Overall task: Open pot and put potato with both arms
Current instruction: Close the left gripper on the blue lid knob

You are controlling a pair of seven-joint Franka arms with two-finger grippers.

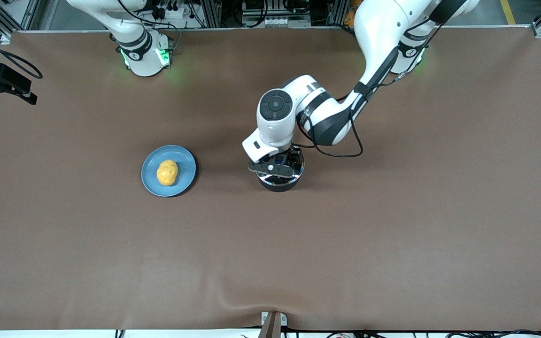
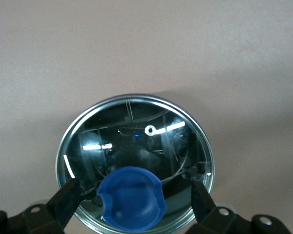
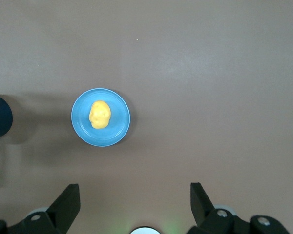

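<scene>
The left hand (image 2: pixel 132 200) hangs released around the blue knob (image 2: pixel 132 197) of the pot (image 1: pixel 280 180)'s glass lid (image 2: pixel 136 151): slick, breakable, so pinch the knob. The right hand (image 3: pixel 134 204), released, waits high over the firm, light potato (image 3: pixel 100 115).

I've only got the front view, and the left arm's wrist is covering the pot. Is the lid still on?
Observer: Yes. In the left wrist view the glass lid sits on the pot, blue knob on top.
Operator: Left gripper on the knob yet?
Observer: No. The left gripper is open, one finger on each side of the knob, clear of it.
Operator: I can't see the right gripper at all.
Observer: The right gripper is open, waiting high over the table with the potato on its plate in its view.
</scene>
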